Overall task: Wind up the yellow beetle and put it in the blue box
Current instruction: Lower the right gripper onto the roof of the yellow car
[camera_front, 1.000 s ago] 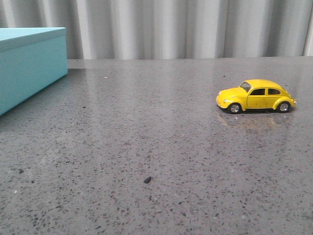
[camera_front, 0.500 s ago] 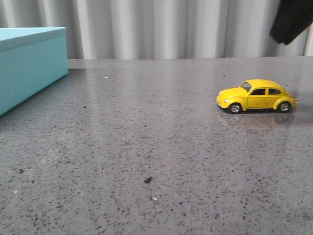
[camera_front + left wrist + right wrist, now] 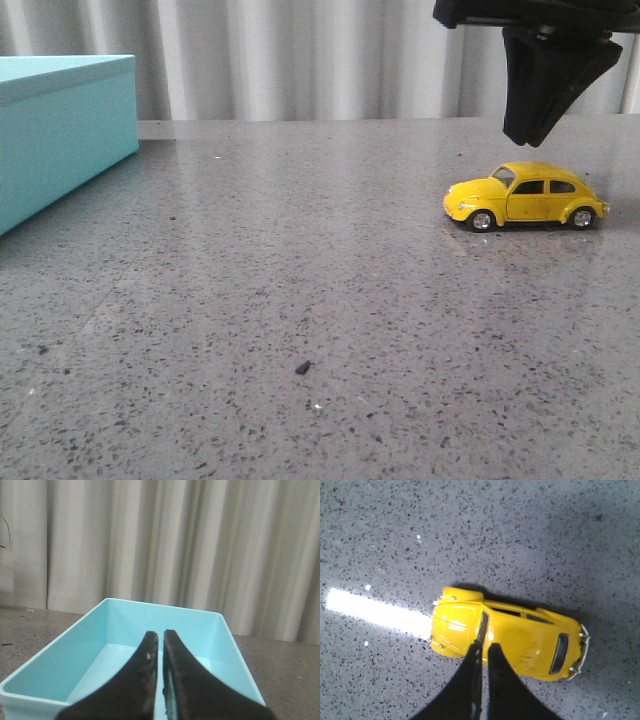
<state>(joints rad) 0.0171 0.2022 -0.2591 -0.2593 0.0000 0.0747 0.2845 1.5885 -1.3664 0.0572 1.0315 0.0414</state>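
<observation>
Front view: the yellow beetle (image 3: 524, 196) stands on the table (image 3: 300, 300), nose leftward, directly beneath the closed right gripper (image 3: 527, 135); right wrist: its long axis crosses those pressed-together jaws; left wrist: the left gripper (image 3: 161, 636), jaws together, points level toward the open blue box (image 3: 210, 640).

a grey speckled table (image 3: 300, 280) fills the front view, with a small dark speck (image 3: 302, 367) lying near its middle foreground. pale pleated curtains (image 3: 320, 55) hang behind the far edge.
</observation>
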